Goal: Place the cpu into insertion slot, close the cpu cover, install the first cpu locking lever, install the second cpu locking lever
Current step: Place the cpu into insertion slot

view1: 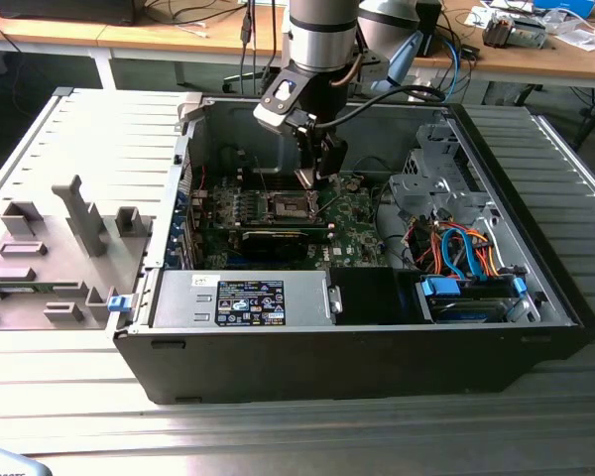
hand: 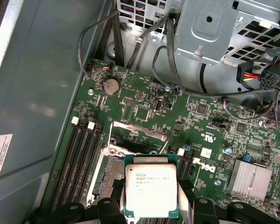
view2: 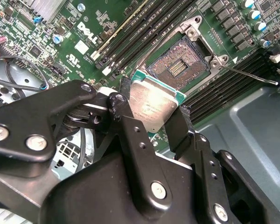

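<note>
My gripper [view1: 314,177] hangs inside the open computer case, just above the green motherboard. It is shut on the cpu [view2: 154,105], a flat silver-grey square held by its edges between the two black fingers [view2: 127,122]. The cpu [hand: 150,189] hovers over one side of the insertion slot [view2: 177,65], whose dark centre lies open inside a silvery rim. In the exterior view the insertion slot [view1: 286,206] sits just to the left of the gripper tip. The cpu cover [hand: 140,130] stands raised at the slot's far edge. A thin wire locking lever [view2: 249,74] juts out beside the slot.
Long black memory slots [view2: 144,28] flank the socket. A metal drive cage [view1: 436,178] and coloured cables [view1: 456,248] fill the case on the exterior view's right. The power supply [view1: 243,297] lies at the front. A finned heatsink [hand: 249,179] sits nearby. Grey fixtures [view1: 50,248] stand outside the case.
</note>
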You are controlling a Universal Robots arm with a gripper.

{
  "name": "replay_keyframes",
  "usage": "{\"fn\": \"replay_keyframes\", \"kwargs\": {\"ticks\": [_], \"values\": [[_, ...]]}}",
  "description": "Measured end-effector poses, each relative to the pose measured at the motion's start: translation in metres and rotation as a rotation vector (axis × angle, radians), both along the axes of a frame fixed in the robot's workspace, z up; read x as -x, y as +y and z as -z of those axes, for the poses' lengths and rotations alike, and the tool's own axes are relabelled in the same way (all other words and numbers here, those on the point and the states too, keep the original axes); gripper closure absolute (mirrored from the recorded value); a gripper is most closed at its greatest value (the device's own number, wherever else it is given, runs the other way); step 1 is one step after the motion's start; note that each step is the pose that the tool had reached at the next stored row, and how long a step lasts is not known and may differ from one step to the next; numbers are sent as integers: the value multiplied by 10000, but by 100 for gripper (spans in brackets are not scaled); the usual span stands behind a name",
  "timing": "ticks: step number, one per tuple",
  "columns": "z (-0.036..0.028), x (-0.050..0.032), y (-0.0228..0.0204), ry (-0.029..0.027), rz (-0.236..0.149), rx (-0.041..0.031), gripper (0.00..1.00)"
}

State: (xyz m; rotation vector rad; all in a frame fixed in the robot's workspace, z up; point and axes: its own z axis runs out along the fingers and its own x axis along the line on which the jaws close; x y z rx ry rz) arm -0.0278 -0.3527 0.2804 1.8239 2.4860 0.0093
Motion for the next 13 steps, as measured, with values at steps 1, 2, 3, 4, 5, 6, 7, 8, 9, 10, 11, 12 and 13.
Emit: {"fn": "replay_keyframes", "kwargs": {"ticks": [1,2,3,4,5,6,7,8,9,10,11,12,13], "values": [[0,0,0,0,14,0,46],[0,0,0,0,25,0,46],[0,0,0,0,39,0,46],[0,0,0,0,53,0,46],[0,0,0,0,64,1,46],[0,0,0,0,76,0,46],[0,0,0,0,95,0,46],[1,0,0,0,113,0,46],[0,0,0,0,123,0,46],[1,0,0,0,135,0,46],[0,0,0,0,152,0,46],[1,0,0,0,160,1,46],[1,0,0,0,171,0,46]]}}
